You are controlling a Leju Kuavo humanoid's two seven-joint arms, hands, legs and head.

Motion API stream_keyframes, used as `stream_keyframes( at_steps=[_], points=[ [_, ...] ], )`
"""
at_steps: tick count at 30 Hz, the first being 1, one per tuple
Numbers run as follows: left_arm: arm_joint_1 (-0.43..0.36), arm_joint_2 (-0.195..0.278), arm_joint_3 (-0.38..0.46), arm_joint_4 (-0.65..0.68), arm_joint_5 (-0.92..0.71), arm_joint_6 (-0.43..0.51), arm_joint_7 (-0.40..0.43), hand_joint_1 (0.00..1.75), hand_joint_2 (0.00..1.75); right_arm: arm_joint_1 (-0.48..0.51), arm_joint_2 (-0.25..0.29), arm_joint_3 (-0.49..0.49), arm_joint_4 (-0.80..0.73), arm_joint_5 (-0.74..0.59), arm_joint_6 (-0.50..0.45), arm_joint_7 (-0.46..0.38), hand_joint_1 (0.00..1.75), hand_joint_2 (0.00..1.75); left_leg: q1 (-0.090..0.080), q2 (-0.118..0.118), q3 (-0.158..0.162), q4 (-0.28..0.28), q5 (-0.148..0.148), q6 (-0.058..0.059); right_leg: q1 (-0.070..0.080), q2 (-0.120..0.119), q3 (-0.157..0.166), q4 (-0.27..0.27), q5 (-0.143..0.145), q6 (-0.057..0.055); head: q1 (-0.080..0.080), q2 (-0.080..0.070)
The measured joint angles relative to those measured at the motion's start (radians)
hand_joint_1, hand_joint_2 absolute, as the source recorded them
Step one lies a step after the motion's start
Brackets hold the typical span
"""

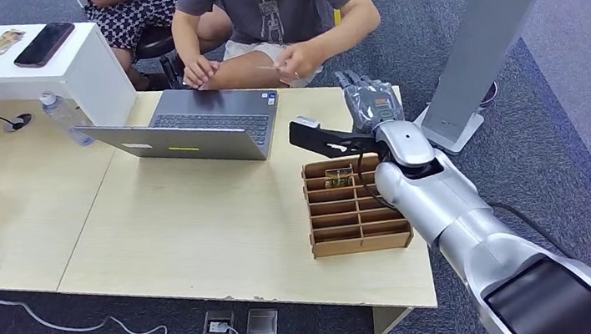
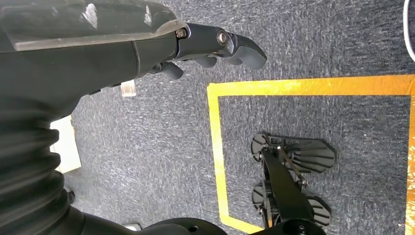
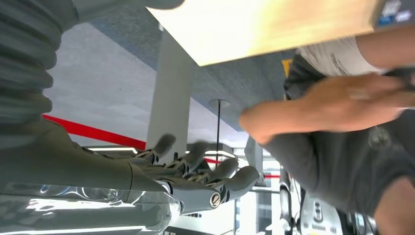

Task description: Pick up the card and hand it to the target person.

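**Mia:** Where is the card (image 1: 267, 67)?

**Ben:** The person (image 1: 278, 9) behind the laptop (image 1: 204, 127) holds it in one hand. It looks thin and pale, and it is hard to see. It is apart from the right hand (image 1: 370, 101).

**Mia:** What is the right hand doing?

**Ben:** It is lifted just beside the laptop, near the person. Its fingers (image 3: 195, 156) are spread out and hold nothing.

**Mia:** And the left hand (image 2: 215, 49)?

**Ben:** It hangs over the grey carpet (image 2: 156, 156), by some yellow tape (image 2: 215, 147). Its fingers are curled a bit, with nothing in them.

**Mia:** What else is on the surface (image 1: 198, 228)?

**Ben:** A wooden box (image 1: 355, 206) with little slots sits near the laptop, under the right arm. A water bottle (image 1: 64, 118) lies on the laptop's other side. A grey stand (image 1: 495, 35) is on the carpet past the right hand.
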Motion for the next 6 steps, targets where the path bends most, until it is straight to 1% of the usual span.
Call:
stream_keyframes(
  at_steps=[4,6],
  points=[
    [0.001,0.000,0.000,0.000,0.008,0.007,0.000,0.00,1.75,-0.016,-0.005,-0.012,-0.013,-0.044,-0.073,-0.026,0.00,1.75,0.000,0.000,0.000,0.000,0.000,0.000,0.000,0.000,0.000,0.000,0.000,0.000,0.000,0.000],
    [0.001,0.000,0.000,0.000,0.011,0.011,0.001,0.00,1.75,-0.023,-0.011,-0.021,-0.033,-0.065,-0.095,-0.033,0.00,1.75,0.000,0.000,0.000,0.000,0.000,0.000,0.000,0.000,0.000,0.000,0.000,0.000,0.000,0.000]
  ],
)
